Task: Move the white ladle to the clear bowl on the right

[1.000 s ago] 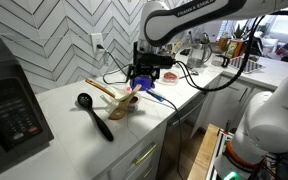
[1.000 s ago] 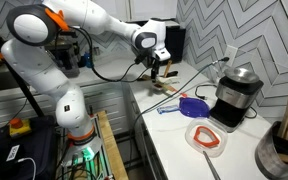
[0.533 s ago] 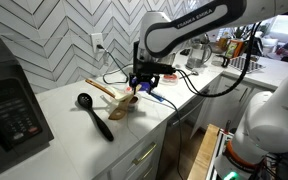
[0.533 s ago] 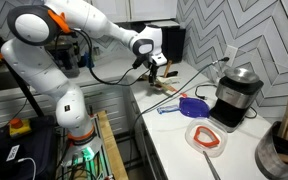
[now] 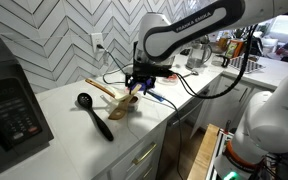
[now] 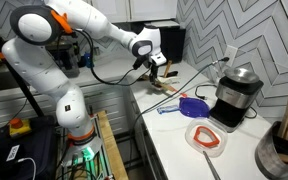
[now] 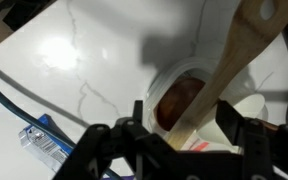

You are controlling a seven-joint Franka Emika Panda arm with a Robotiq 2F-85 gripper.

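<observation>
My gripper (image 5: 137,88) hangs over a pile of utensils on the white counter; it also shows in an exterior view (image 6: 155,70). In the wrist view a white cup-shaped piece with a brownish inside (image 7: 184,75), which looks like a small tub, lies below the jaws. A tan wooden spoon handle (image 7: 234,50) crosses it. The gripper (image 7: 182,125) is open, with a finger on each side of that handle and gaps on both sides. The clear bowl (image 6: 222,143), low and round with a reddish thing inside, sits further along the counter.
A black ladle (image 5: 94,113) lies on the counter beside the pile. A blue-and-white item (image 6: 189,105) lies between the pile and the bowl. A dark appliance (image 6: 234,95) stands by the wall and a microwave (image 5: 9,110) at the counter's end. A blue cable (image 7: 44,140) runs nearby.
The gripper has come down a little and moved closer to the utensil pile. The utensils have not moved.
</observation>
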